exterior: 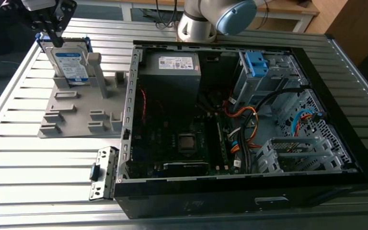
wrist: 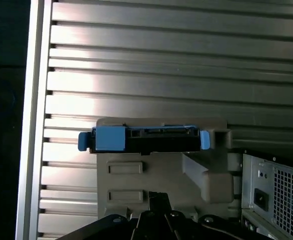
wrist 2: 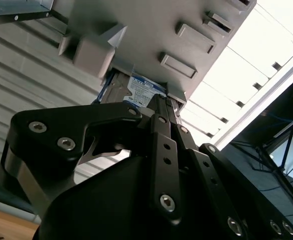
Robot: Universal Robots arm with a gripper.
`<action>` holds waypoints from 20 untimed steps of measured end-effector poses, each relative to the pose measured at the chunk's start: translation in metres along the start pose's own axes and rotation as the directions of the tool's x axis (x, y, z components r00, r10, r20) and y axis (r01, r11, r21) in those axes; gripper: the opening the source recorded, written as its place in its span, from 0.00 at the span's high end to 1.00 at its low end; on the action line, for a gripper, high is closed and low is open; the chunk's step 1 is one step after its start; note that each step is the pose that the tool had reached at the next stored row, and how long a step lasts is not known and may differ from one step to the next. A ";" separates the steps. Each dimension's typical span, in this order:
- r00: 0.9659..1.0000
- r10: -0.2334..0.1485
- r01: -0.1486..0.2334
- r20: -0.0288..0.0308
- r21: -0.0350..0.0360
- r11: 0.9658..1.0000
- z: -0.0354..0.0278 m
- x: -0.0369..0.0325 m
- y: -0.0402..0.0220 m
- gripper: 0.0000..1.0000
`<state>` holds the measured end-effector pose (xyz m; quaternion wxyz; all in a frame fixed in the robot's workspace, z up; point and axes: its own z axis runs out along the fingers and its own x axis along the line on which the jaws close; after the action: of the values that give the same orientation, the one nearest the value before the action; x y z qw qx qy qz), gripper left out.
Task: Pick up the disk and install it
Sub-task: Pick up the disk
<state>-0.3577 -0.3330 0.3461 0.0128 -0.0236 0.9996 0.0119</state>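
The disk (exterior: 69, 60) stands on edge in a grey slotted holder (exterior: 75, 112) at the exterior view's far left, its white-and-blue label facing out and a blue rail frame around it. My gripper (exterior: 54, 37) hangs just above its top edge, fingers close together with nothing between them. In the first wrist view the disk (wrist: 144, 140) shows edge-on with its blue frame, a little beyond the gripper (wrist: 151, 196). In the second wrist view the gripper (wrist 2: 159, 100) points at the disk's label (wrist 2: 144, 89).
An open computer case (exterior: 132, 96) lies right of the holder, with a grey power supply box (exterior: 171, 72), a blue bracket (exterior: 256, 63) in the drive cage, cables and a mainboard. The arm's base (exterior: 200, 21) stands behind it. A metal bracket (exterior: 104, 172) lies on the ribbed table.
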 end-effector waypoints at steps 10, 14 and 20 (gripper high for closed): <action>0.996 -0.087 0.087 -0.002 -0.002 0.996 0.0001 0.0000 0.0000 0.89; 0.993 -0.117 0.117 -0.002 -0.003 0.993 0.0001 0.0000 0.0000 0.89; 0.987 -0.161 0.161 -0.003 -0.005 0.987 0.0001 0.0000 0.0000 0.89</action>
<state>-0.3577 -0.3330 0.3461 0.0119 -0.1041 0.9944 0.0129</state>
